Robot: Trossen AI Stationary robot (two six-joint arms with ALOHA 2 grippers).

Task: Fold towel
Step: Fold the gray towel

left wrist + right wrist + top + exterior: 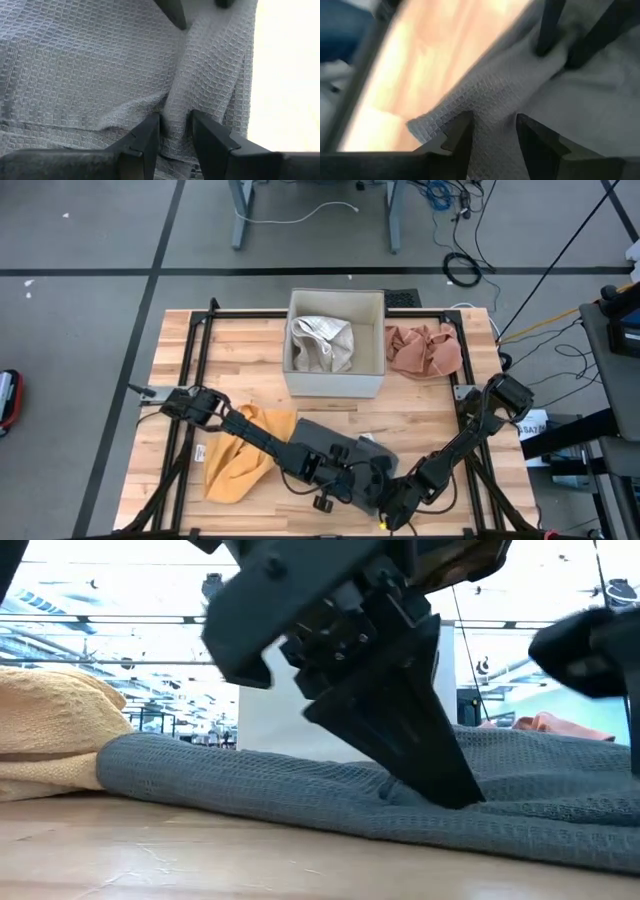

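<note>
A grey waffle-weave towel (340, 442) lies spread on the wooden table (250, 350) near its front edge, partly folded over itself. My left gripper (345, 475) comes in from the left and is part open around a ridge of the towel (100, 65). My right gripper (392, 502) comes in from the right, close beside it, and is shut on the towel's near edge (470, 95). In the low view the left gripper's fingers (440, 770) slant down onto the towel (250, 785). My left gripper has not yet pinched the raised fold of the grey towel (175, 112) between its two fingers, slanting down from the table's left. The cloth around the fold lies on the table and puckers toward the fingers. My right gripper pinches the towel's edge (487, 112) between its two fingers, a little way in from a free corner (420, 125), slanting down from the right. How many layers it holds, I cannot tell.
A yellow towel (240, 460) lies crumpled at the left of the grey one. A white box (372, 375) at the table's far middle holds a pale towel (322, 343). A pink towel (425, 350) lies to the box's right. Black frame rails (190, 360) border the table.
</note>
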